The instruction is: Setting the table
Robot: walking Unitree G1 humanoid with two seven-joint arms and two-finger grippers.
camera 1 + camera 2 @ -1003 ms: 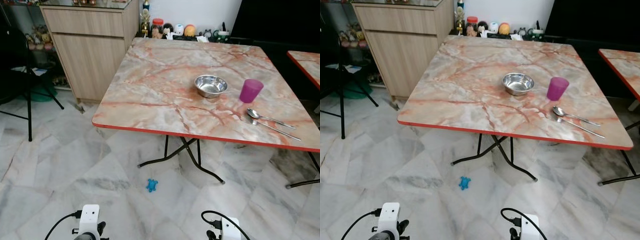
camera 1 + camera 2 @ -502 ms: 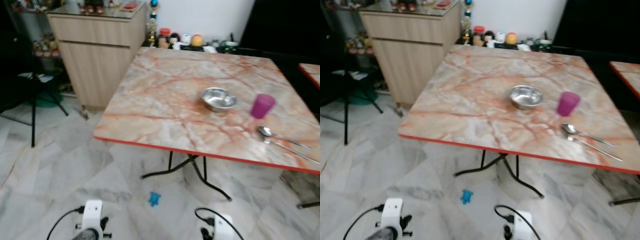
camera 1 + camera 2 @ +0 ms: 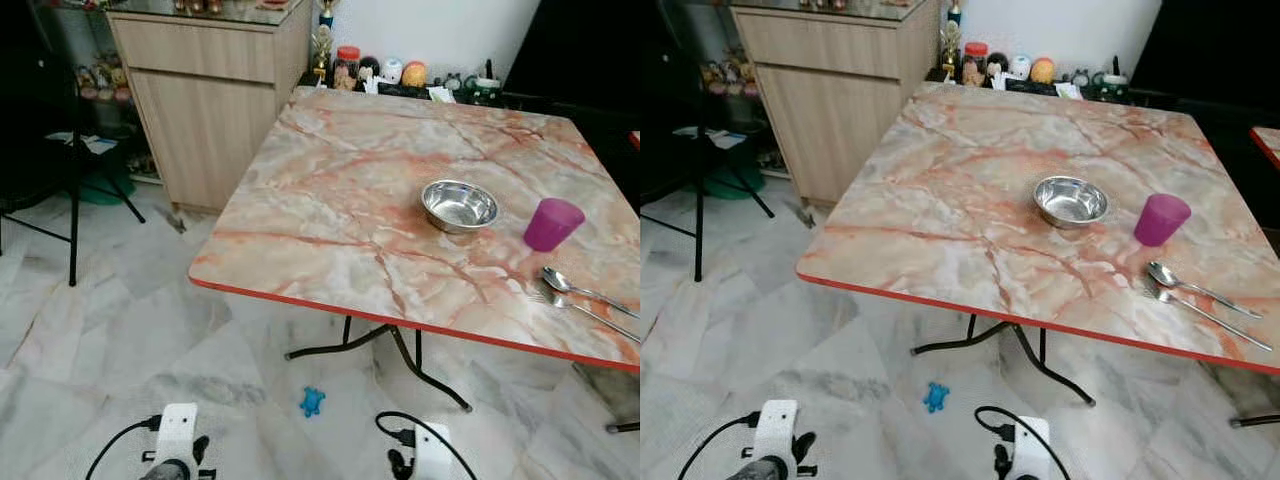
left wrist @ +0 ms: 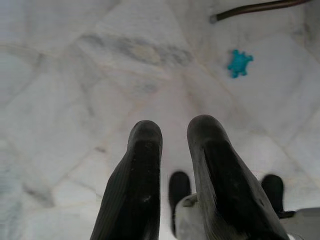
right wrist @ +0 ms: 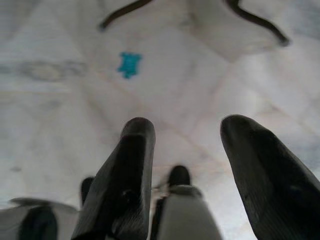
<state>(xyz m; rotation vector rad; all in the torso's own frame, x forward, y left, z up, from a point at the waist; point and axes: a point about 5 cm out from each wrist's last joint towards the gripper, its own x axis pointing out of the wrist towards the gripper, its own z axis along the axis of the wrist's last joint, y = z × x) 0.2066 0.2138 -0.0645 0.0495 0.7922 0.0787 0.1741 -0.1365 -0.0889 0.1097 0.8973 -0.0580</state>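
A shiny metal bowl (image 3: 459,204) sits on the marble table (image 3: 350,190), toward the robot's right side of it. Just to the right of the bowl stands a purple cup (image 3: 553,223), upright and not touching the bowl. Nearer the table's front edge than the cup lie a spoon (image 3: 580,289) and a fork (image 3: 585,312), side by side. All four things are up on the table, far from both sets of fingers, which hang low over the floor (image 3: 120,330) in front of the table. The left gripper (image 4: 173,131) points down at the floor with its two black fingers a little apart and nothing between them. The right gripper (image 5: 186,129) also points down, with its fingers spread wider and holding nothing. A small blue toy (image 3: 312,402) lies on the floor under the table's front edge, near the black table legs (image 3: 400,345). A wooden cabinet (image 3: 215,90) stands to the left of the table. Small jars and figures (image 3: 385,72) line up behind the table's far edge.
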